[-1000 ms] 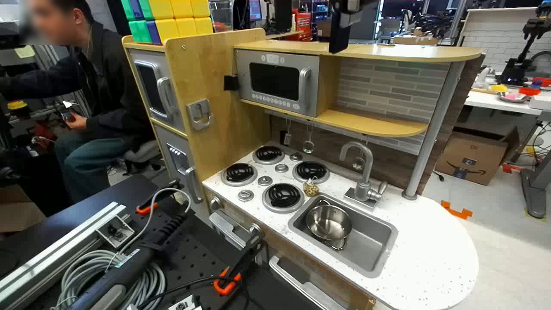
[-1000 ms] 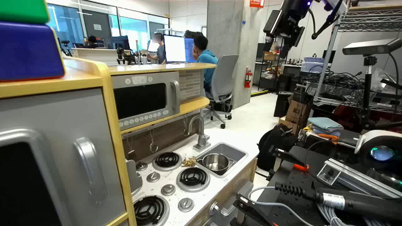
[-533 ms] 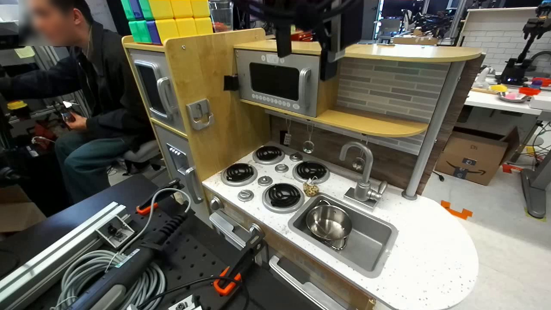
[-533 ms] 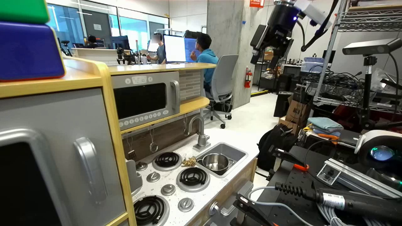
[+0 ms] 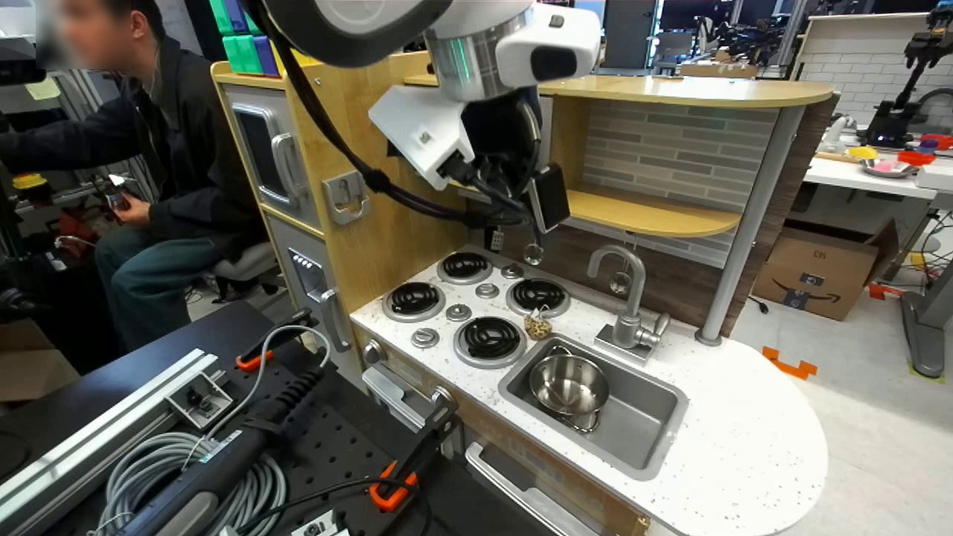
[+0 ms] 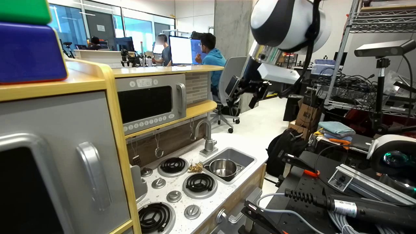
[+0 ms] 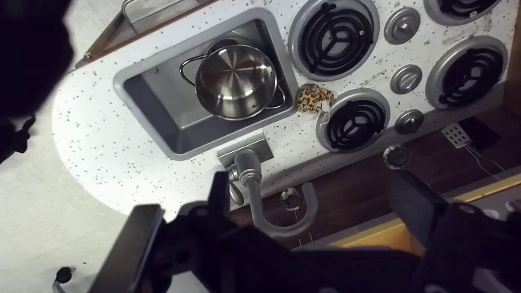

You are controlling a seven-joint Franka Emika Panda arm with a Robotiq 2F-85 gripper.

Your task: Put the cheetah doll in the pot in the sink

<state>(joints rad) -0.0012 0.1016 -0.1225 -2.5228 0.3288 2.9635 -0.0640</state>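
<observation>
The cheetah doll (image 7: 311, 99), small and yellow with dark spots, lies on the white countertop between the sink and a burner. It also shows in both exterior views (image 5: 537, 327) (image 6: 196, 167). The shiny silver pot (image 7: 236, 81) stands in the sink (image 7: 163, 99), at the end nearer the doll; its inside looks empty. Pot (image 5: 569, 383) and sink (image 5: 640, 417) also show in both exterior views. My gripper (image 7: 311, 179) is open and empty, its fingers wide apart. In an exterior view the gripper (image 6: 241, 101) hangs above countertop height, well apart from doll and pot.
The curved faucet (image 5: 633, 286) rises behind the sink. A shelf (image 5: 648, 212) and a microwave (image 6: 146, 102) are above the counter's back. Small utensils (image 6: 159, 152) hang below them. Several black burners (image 5: 489, 339) and knobs lie beside the doll. A tall cabinet (image 5: 380, 164) stands beside the stove.
The arm has swung into view and moved down toward the kitchen; the gripper is lower and tilted differently. The doll and pot have not moved.
</observation>
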